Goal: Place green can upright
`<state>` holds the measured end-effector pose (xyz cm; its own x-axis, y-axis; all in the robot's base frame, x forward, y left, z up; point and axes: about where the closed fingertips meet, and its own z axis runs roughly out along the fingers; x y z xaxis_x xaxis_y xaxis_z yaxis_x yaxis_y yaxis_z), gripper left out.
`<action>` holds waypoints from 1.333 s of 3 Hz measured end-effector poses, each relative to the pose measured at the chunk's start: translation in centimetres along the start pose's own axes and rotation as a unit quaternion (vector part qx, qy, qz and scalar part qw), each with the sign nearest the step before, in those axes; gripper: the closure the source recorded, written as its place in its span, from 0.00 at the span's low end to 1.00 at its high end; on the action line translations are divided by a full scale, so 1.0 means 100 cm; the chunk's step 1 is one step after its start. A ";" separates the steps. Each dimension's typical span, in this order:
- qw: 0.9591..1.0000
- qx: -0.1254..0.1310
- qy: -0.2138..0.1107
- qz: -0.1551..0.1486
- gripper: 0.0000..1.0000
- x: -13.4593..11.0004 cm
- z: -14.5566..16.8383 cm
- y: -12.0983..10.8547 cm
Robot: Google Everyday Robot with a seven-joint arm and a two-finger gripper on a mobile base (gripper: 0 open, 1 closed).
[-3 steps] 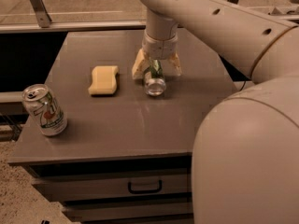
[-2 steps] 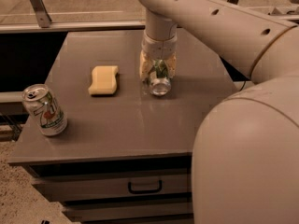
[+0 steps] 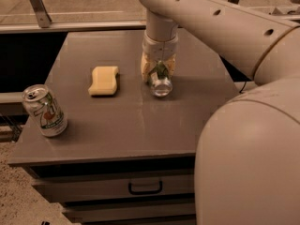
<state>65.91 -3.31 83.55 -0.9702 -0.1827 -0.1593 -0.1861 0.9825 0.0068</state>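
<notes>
The green can [image 3: 161, 82] lies on its side on the grey table [image 3: 136, 121], its shiny silver end facing me. My gripper [image 3: 158, 71] reaches straight down over it, with a yellowish finger [image 3: 146, 67] on each side of the can's dark green body. The fingers are closed around the can, which still rests on the table top. Most of the can's body is hidden behind the gripper.
A paler 7UP can [image 3: 45, 110] stands upright near the table's front left corner. A yellow sponge [image 3: 104, 80] lies left of the gripper. A drawer with a handle [image 3: 145, 188] is below the table top. My arm's large body [image 3: 253, 153] fills the right side.
The fingers, spread wide beside the can a second ago, have closed in around it. The can has stayed in about the same spot.
</notes>
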 end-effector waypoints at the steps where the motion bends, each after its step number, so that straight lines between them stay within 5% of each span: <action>1: 1.000 0.000 0.000 0.000 1.00 0.000 0.002 0.001; 4: 0.999 -0.001 -0.036 -0.007 1.00 0.004 0.003 -0.006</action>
<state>65.71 -3.94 83.22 -0.9539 -0.1936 -0.2295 -0.2002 0.9797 0.0059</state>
